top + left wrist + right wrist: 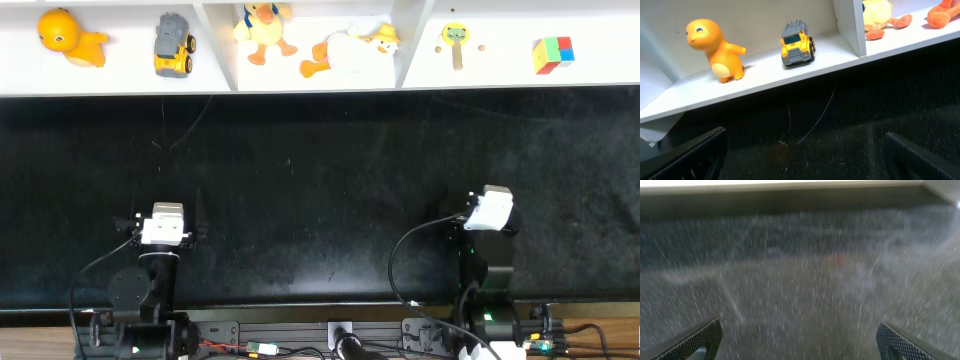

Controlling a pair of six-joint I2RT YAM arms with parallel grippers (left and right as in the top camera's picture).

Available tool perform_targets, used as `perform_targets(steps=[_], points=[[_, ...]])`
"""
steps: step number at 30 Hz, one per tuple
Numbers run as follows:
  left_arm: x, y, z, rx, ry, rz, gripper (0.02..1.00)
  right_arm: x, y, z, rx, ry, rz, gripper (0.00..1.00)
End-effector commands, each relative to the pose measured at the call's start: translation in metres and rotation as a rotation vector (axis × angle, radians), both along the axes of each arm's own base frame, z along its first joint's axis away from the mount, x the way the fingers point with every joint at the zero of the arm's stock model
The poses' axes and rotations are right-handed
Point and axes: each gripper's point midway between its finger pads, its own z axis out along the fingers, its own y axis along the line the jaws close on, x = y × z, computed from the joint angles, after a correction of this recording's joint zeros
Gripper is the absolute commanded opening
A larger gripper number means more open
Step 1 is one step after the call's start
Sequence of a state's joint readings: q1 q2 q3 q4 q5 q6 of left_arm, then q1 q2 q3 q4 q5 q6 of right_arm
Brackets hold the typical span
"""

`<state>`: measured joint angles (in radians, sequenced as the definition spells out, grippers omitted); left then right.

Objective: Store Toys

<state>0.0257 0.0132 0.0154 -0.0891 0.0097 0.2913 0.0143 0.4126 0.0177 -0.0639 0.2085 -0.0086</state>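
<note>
Every toy sits in the white shelf along the far edge of the black-matted bench. The orange plastic dinosaur figure and the yellow-and-grey toy truck share one compartment, two plush ducks the next, and a multicoloured cube the last, so storing looks finished. The left claw and right claw hang low near their bases, fingers spread wide and holding nothing, the left parked and the right still moving. The small toy beside the cube is too small to identify.
</note>
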Motion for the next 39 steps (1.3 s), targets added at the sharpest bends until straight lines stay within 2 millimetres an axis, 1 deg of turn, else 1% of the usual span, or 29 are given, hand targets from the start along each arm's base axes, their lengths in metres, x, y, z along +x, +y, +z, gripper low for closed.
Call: perform_targets(steps=[1, 8, 14, 16, 21, 39], points=[[0.0, 0.001, 0.0, -0.009, -0.007, 0.007, 0.998, 0.001, 0.001, 0.017, -0.001, -0.088, 0.009, 0.996], [0.0, 0.001, 0.0, -0.01, -0.007, 0.007, 0.998, 0.0, 0.001, 0.047, 0.0, -0.216, 0.009, 0.996], [0.0, 0.001, 0.0, -0.009, -0.007, 0.008, 0.996, -0.006, 0.001, 0.085, 0.001, -0.379, 0.008, 0.996], [0.0, 0.001, 0.0, -0.009, -0.007, 0.007, 0.998, -0.008, 0.002, 0.093, 0.002, -0.413, 0.012, 0.996], [0.0, 0.001, 0.0, -0.009, -0.007, 0.007, 0.998, -0.007, 0.007, 0.089, 0.006, -0.401, 0.03, 0.993], [0.0, 0.001, 0.0, -0.009, -0.007, 0.007, 0.998, -0.007, 0.004, 0.089, 0.003, -0.399, 0.019, 0.996]])
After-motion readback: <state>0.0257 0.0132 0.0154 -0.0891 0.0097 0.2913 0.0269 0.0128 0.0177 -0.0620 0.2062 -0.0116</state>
